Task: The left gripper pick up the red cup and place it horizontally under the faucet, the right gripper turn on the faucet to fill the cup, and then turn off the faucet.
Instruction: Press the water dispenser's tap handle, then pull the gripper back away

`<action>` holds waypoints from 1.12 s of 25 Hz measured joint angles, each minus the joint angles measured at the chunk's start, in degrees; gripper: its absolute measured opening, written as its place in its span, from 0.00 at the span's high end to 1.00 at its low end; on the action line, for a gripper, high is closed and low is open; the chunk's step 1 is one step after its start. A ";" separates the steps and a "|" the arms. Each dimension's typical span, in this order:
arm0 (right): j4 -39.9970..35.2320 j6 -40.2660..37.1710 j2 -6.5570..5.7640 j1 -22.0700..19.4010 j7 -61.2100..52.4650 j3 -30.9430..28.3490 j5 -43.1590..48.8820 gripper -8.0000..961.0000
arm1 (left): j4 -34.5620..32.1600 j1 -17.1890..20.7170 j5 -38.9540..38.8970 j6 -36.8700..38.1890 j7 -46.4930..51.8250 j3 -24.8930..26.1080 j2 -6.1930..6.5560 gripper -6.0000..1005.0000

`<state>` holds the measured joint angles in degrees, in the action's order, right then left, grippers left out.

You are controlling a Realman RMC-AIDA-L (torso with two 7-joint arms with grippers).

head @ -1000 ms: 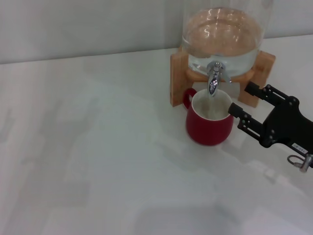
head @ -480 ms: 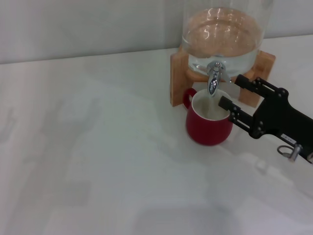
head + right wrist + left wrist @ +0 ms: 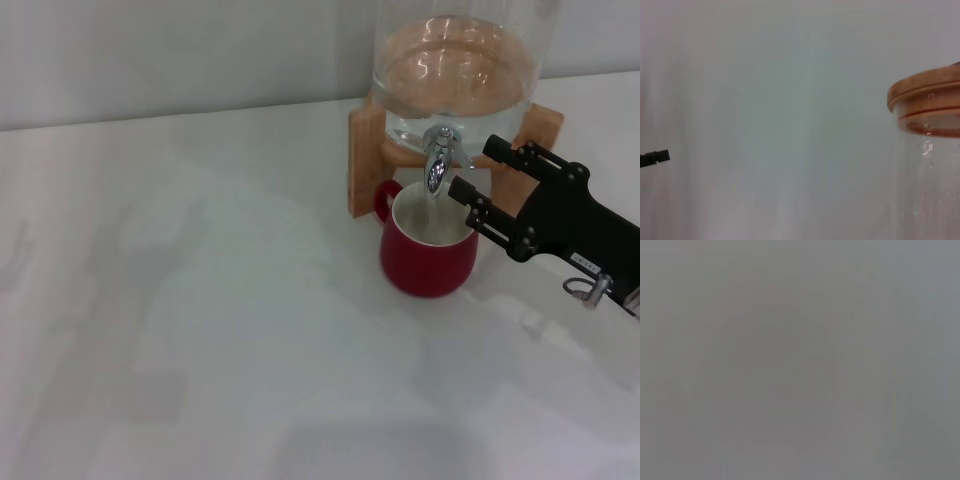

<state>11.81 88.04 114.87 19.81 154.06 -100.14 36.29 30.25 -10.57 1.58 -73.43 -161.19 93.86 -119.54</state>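
The red cup (image 3: 428,248) stands upright on the white table, directly below the chrome faucet (image 3: 437,160) of the glass dispenser (image 3: 455,75). Its handle points back-left. My right gripper (image 3: 479,168) is open and comes in from the right. Its near finger hangs over the cup's right rim and its far finger is beside the faucet, both a little to the right of the tap. One black fingertip (image 3: 654,157) shows in the right wrist view. The left gripper is out of view, and the left wrist view is plain grey.
The dispenser rests on a wooden stand (image 3: 365,160) at the back of the white table (image 3: 200,300), against a pale wall. Its wooden lid (image 3: 925,92) and glass wall show in the right wrist view.
The right gripper has moved back and to the left, closer to the faucet. The cup has not moved.
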 joint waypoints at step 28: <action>-0.03 -0.84 0.09 -0.03 0.01 -0.94 -0.08 0.37 | -0.02 0.03 0.00 0.16 0.00 0.01 0.00 0.12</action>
<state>11.77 87.20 114.96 19.79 154.07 -101.08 36.21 30.23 -10.55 1.58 -73.27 -161.19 93.87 -119.54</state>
